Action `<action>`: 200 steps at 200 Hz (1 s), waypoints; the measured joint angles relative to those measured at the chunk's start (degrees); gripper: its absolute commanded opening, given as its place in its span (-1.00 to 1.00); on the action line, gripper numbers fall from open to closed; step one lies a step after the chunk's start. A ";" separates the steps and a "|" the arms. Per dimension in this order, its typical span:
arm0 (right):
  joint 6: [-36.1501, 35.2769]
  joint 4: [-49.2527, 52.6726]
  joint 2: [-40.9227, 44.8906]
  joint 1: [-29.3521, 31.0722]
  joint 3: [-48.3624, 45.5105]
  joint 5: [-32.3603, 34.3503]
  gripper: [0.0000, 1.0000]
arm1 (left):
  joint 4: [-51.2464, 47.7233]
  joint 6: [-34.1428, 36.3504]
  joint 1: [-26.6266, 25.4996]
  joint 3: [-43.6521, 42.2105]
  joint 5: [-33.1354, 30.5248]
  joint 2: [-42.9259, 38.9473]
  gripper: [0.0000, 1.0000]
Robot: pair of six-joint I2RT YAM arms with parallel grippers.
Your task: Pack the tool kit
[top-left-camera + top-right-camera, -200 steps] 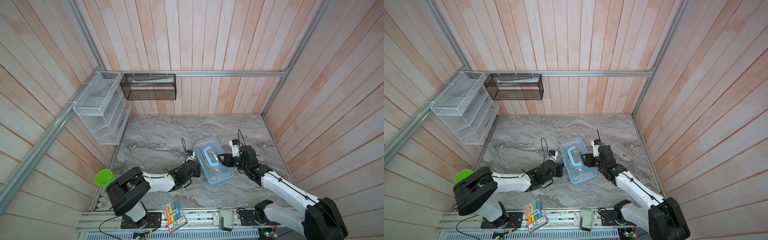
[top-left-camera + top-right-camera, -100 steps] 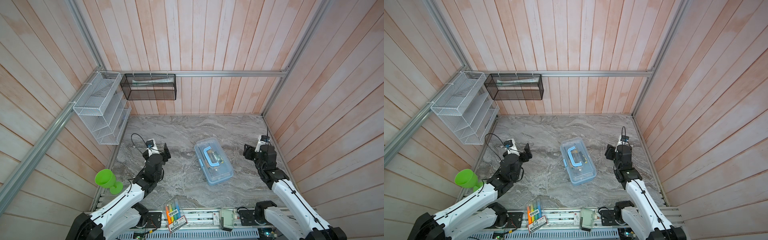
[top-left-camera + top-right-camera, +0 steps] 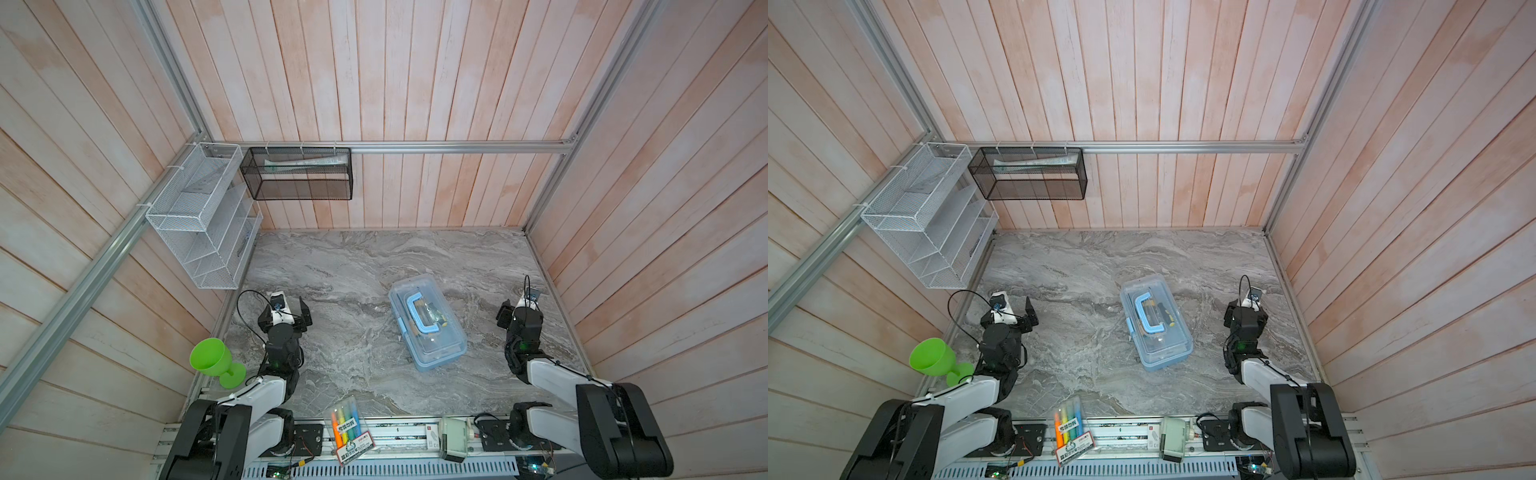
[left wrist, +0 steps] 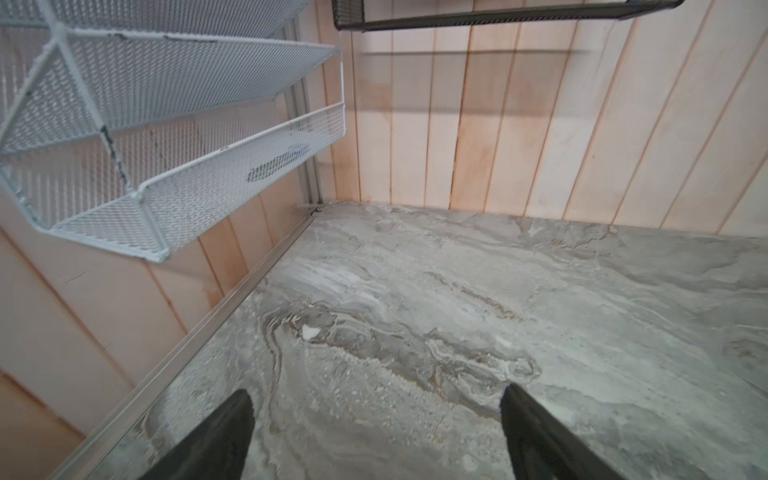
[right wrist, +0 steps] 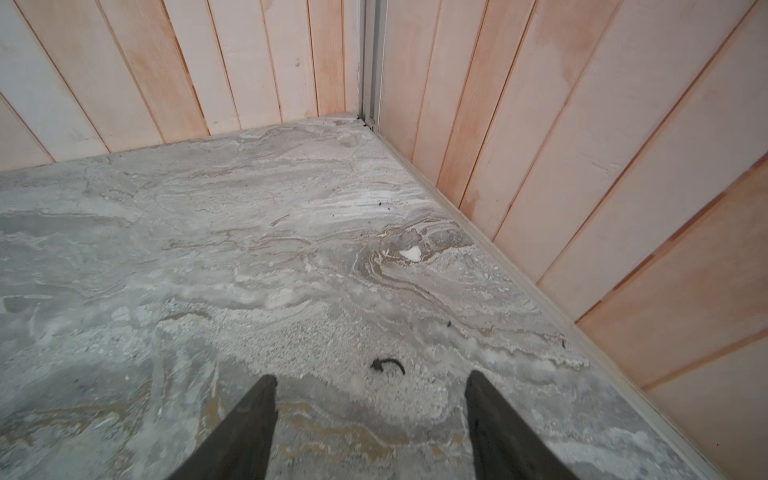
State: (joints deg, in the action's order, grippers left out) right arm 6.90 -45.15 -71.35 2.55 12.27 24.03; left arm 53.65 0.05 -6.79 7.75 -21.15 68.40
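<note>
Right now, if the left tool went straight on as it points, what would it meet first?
Likely the bare tabletop: the left tool, open, angles down toward marble with nothing ahead. Beyond that, the wooden back wall. The white mesh rack hangs off to one side.

One light-blue case [image 3: 442,359], one green goblet [image 3: 210,359], one highlighter pack [image 3: 349,430], one white mesh rack [image 3: 178,216], one black mesh basket [image 3: 299,189].
</note>
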 measured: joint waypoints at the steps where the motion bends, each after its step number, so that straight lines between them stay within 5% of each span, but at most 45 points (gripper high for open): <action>1: -0.22 -0.87 -0.50 -0.09 -0.15 -0.24 0.40 | 0.37 0.02 0.11 0.13 0.39 0.68 0.89; 47: -4.46 -21.29 -11.76 -0.83 -2.01 -8.79 0.42 | 10.23 1.44 1.95 4.85 8.24 17.00 1.00; 52: -4.87 -23.56 -13.31 -0.79 -2.19 -9.16 0.89 | 9.88 1.25 2.21 5.07 8.96 17.33 1.00; 56: -5.03 -25.00 -14.56 -0.76 -2.27 -9.51 0.95 | 9.75 1.29 2.40 5.16 9.22 17.35 1.00; 200: -5.81 -27.89 -16.70 -0.46 -0.66 -10.03 0.96 | 11.72 -1.75 5.29 7.17 10.45 19.91 1.00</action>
State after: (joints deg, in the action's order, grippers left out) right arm 1.08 -73.03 -88.05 2.09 11.62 14.00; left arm 65.36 -1.69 -1.50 14.92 -10.70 88.31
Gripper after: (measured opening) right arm 0.979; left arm 0.998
